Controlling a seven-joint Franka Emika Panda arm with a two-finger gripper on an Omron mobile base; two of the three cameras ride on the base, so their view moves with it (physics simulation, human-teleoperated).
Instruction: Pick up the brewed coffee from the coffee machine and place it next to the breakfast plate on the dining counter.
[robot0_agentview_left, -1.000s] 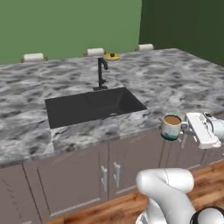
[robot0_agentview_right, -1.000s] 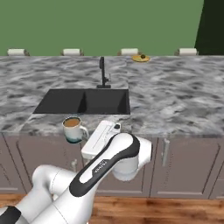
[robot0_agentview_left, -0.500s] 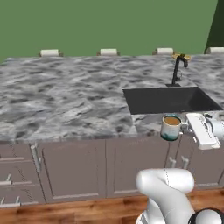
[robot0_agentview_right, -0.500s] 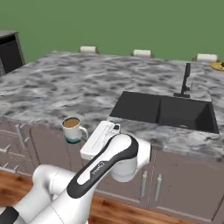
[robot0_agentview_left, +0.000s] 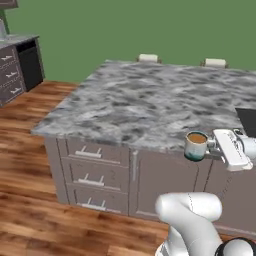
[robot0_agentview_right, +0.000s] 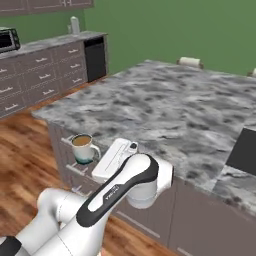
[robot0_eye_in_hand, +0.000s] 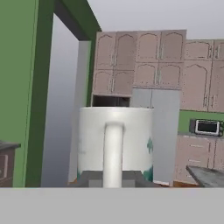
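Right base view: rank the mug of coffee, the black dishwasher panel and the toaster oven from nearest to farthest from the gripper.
1. The mug of coffee, held by its handle in the gripper, out in front of the island's cabinets.
2. The black dishwasher panel, set in the far cabinet run across the wooden floor.
3. The toaster oven, on the far worktop at the upper left.

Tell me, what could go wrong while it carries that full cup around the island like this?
The mug is held out in the air by its handle, beside the marble counter and over the wood floor, so a jolt could slosh coffee out. The end effector holds it near the counter's edge; a tight turn might knock it. The breakfast plate isn't in sight, so the carry may be long.
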